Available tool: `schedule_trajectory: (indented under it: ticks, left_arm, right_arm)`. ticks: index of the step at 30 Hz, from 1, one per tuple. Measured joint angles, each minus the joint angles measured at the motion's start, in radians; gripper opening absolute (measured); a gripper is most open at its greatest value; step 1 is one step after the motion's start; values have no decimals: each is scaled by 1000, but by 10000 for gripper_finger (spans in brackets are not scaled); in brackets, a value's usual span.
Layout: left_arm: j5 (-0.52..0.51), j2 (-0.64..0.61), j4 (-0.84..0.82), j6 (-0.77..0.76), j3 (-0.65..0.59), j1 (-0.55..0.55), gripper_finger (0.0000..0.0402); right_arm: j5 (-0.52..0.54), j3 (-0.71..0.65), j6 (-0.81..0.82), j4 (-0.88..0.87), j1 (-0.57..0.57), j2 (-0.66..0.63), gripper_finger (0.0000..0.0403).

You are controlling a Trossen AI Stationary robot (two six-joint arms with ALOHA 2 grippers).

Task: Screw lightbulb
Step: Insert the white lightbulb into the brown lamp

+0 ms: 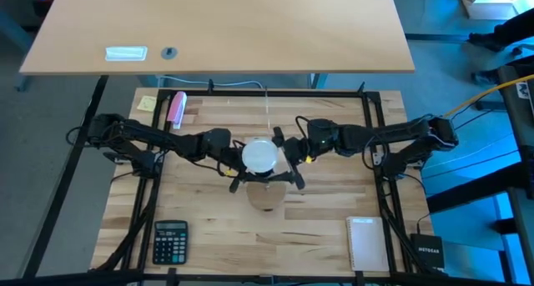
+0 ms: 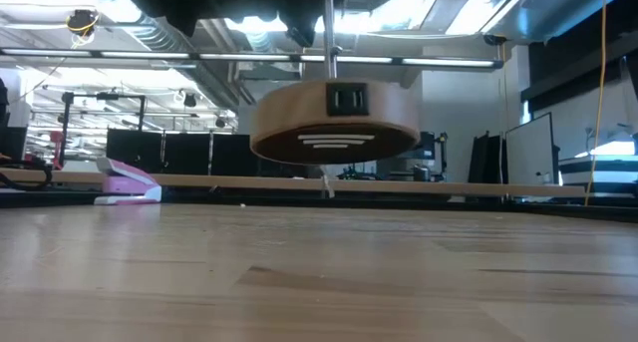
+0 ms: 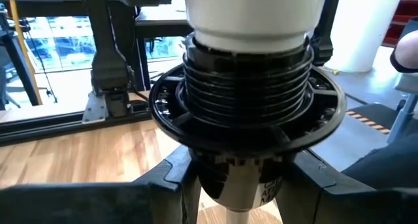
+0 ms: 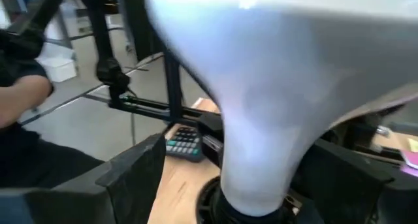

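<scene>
Both arms meet mid-bench, lifted clear of the surface.

Left tool [image 1: 236, 163]: clamped on the black threaded socket [image 3: 247, 100]. In the left wrist view its two dark fingers [image 3: 171, 175] bracket the socket's lower neck below the flange, touching on both sides. The socket sits on top of a metal pole on a round wooden disc [image 2: 335, 126], which in the low view hangs in the air above the bench [image 2: 319, 272], a black switch on its rim and the thin pole rising from it.

Right tool [image 1: 288, 148]: fingers spread wide either side of the lightbulb [image 1: 259, 155]. The right wrist view shows the white bulb filling the gap between the fingers [image 4: 134, 172], tapering down into the socket. Contact with the glass is unclear from that view, but it's not gripping yet, just open around it.

Lightbulb position: seated in the socket, narrow end down inside the threaded collar, globe up. From overhead it reads as a white circle between the two tools, just over the disc.

Other stuff on the bench: pink stapler [image 1: 177, 107] and yellow sticky note [image 1: 148, 103] at the far left corner, black calculator [image 1: 170, 240] near left, notepad [image 1: 365, 242] near right. A person's sleeve [image 4: 26, 93] is visible at the edge of the right wrist view, off the bench.
</scene>
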Motion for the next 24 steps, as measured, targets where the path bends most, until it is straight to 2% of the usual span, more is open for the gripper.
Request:
schedule_trajectory:
  ticks: [4,8,14,16,19,24]
  left_arm:
    - [5,0,-2,3,0,0,132]
    - [7,0,-7,1,0,9,132]
    - [4,1,-29,-18,0,24,132]
    - [-18,0,-33,-19,0,27,132]
    - [-105,-12,-62,-16,0,26,132]
    - [-282,-29,-88,-14,-2,15,131]
  right_arm:
    - [-17,0,-1,3,0,1,301]
    - [-12,0,-3,-1,0,2,251]
    - [91,0,-14,-37,1,1,155]
    - [120,0,-20,-49,2,0,153]
    - [192,1,-22,-70,10,-1,153]
    - [443,2,-34,-96,45,-6,153]
